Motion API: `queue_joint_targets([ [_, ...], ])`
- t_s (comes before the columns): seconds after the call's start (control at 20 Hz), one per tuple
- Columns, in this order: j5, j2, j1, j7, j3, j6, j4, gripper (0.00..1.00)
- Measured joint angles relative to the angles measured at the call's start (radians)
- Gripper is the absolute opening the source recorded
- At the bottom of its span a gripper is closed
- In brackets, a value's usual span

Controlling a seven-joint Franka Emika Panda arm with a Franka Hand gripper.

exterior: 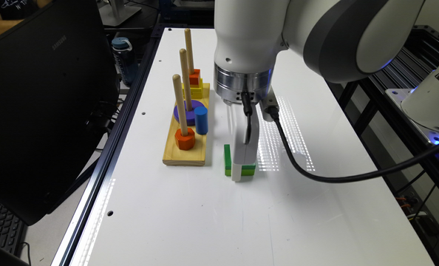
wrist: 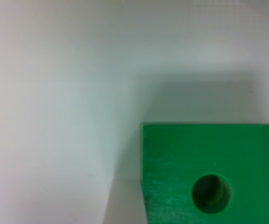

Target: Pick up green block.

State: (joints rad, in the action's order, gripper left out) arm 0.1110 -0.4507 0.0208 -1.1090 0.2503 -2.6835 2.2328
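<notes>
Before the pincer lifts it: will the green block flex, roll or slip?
The green block looks like solid painted wood, so probably stiff, not floppy. It lies flat on a lighter green block with square edges, so it is unlikely to roll or tip. Its painted faces look smooth, so it may slip a little in a light grip. The pincer is right at it.

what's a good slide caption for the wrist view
Close-up from the wrist: green block with round centre hole, lying on a lighter green block.
</notes>
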Motion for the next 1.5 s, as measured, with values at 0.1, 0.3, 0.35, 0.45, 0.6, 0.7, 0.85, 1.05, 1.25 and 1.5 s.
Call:
queue_joint_targets([
  [0.1, 0.0, 0.0, 0.0, 0.0, 0.0, 0.0, 0.0, 1.0],
  [0.3, 0.0, 0.0, 0.0, 0.0, 0.0, 0.0, 0.0, 0.0],
  [0.35, 0.0, 0.0, 0.0, 0.0, 0.0, 0.0, 0.0, 0.0],
  [0.45, 0.0, 0.0, 0.0, 0.0, 0.0, 0.0, 0.0, 0.0],
  [0.6, 0.0, 0.0, -0.001, 0.0, 0.001, 0.0, 0.0, 0.0],
  [0.7, 0.0, 0.0, -0.002, 0.0, 0.001, 0.0, 0.0, 0.0],
  [0.85, 0.0, 0.0, -0.002, 0.0, 0.002, 0.0, 0.0, 0.0],
  [1.05, 0.0, 0.0, -0.002, 0.0, 0.002, 0.0, 0.0, 0.0],
  [1.25, -0.0001, 0.0, -0.002, 0.0, 0.002, 0.0, 0.0, 0.0],
  [1.5, -0.0037, 0.035, -0.005, 0.0, 0.008, 0.021, 0.002, 0.0],
])
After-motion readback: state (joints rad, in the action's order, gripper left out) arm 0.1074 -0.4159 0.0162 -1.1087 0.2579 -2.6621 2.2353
